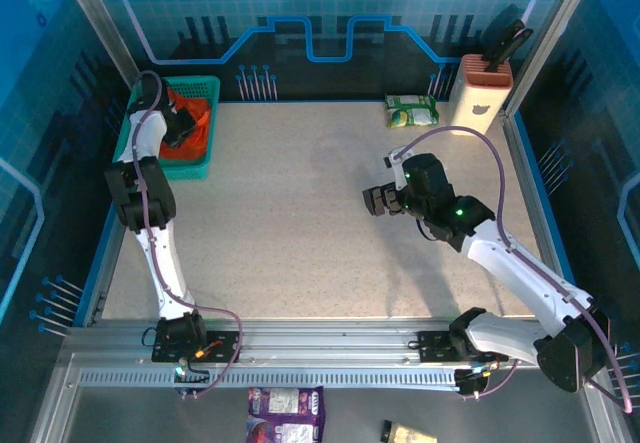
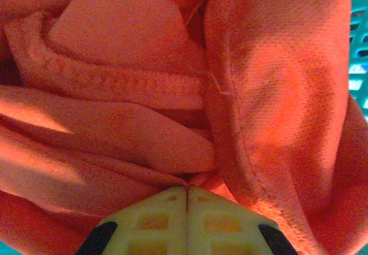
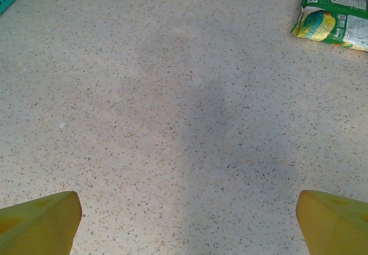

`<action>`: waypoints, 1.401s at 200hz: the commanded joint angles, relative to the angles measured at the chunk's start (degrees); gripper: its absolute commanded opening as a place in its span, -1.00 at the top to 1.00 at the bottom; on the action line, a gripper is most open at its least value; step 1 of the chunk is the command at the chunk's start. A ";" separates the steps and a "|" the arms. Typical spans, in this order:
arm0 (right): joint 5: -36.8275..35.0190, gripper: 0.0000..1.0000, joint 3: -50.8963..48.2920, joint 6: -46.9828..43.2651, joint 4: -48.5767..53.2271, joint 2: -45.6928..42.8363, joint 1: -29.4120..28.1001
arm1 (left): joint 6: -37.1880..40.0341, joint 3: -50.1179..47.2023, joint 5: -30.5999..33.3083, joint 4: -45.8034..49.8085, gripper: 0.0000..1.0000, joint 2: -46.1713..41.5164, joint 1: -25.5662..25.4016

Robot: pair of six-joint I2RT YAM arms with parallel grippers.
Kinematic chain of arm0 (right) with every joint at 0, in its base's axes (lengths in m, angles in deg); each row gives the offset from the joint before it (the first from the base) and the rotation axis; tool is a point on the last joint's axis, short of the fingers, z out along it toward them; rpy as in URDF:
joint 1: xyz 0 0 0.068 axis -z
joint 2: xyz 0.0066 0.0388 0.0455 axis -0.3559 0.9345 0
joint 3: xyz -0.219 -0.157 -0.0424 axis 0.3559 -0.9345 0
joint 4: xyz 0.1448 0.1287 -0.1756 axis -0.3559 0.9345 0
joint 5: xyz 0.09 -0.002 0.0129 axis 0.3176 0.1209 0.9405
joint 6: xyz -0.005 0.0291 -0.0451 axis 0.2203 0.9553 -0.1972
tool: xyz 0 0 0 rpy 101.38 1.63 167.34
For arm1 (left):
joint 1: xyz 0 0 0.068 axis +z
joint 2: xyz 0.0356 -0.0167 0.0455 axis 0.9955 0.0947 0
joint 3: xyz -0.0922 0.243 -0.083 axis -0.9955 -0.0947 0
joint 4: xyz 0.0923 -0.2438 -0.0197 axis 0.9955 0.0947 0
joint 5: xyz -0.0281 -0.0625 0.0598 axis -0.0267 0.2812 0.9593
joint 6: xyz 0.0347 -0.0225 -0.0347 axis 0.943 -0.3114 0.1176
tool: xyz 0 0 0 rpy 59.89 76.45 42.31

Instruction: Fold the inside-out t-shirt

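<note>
**Top view.** Left fingers are down inside the teal basket at the far left of the worktop. The inside-out t-shirt is bunched up orange around them, in the basket. Right fingers hover over the worktop, well apart from the basket, with a green packet beyond them.

**Left wrist view.** Fingers are pressed together, tips pinching a fold of the shirt. Stitched hems lie just ahead of the tips, teal mesh to their right.

**Right wrist view.** Fingers are spread wide, speckled worktop between them. The packet is ahead-right, the basket corner ahead-left.
</note>
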 commanded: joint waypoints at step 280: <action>-4.62 -0.93 -2.31 9.40 6.20 -8.07 4.93 | 1.54 -47.57 -7.10 -23.21 0.01 -46.71 -49.27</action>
